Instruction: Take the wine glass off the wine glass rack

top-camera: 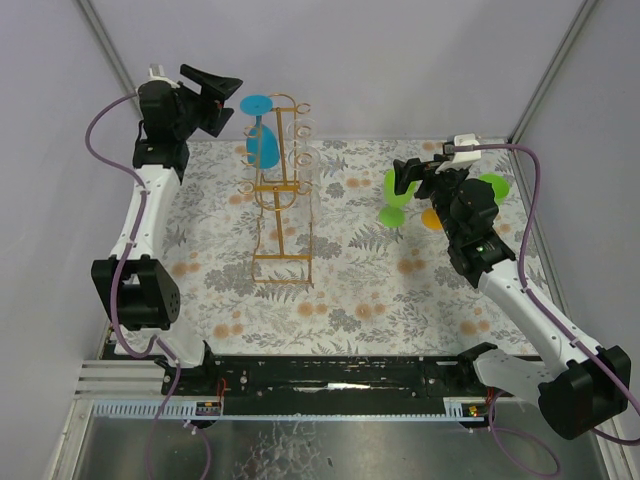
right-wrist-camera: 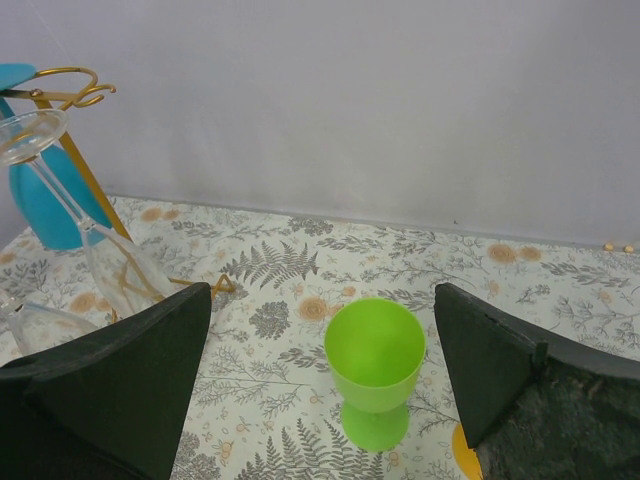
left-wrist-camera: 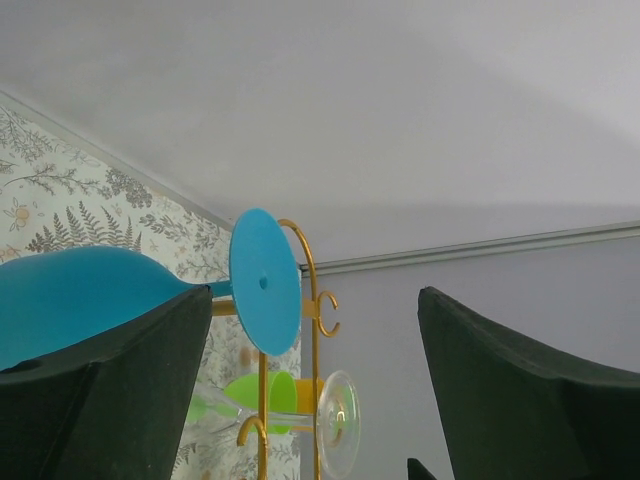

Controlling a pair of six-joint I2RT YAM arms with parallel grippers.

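Observation:
The gold wire wine glass rack (top-camera: 277, 205) stands mid-table. A blue wine glass (top-camera: 263, 140) hangs upside down from its far left rail, and clear glasses (top-camera: 303, 165) hang on the right rail. My left gripper (top-camera: 216, 102) is open and empty, raised just left of the blue glass. In the left wrist view the blue glass's foot (left-wrist-camera: 265, 282) and a clear foot (left-wrist-camera: 338, 422) sit between my open fingers (left-wrist-camera: 110, 390), untouched. My right gripper (top-camera: 420, 176) is open beside an upright green wine glass (right-wrist-camera: 375, 365), not touching it.
A second green glass (top-camera: 492, 185) sits at the far right near the wall, and an orange item just right of the first green glass. The floral mat (top-camera: 350, 290) covers the table. Grey walls close the back and sides. The rack (right-wrist-camera: 60, 85) shows at the left of the right wrist view.

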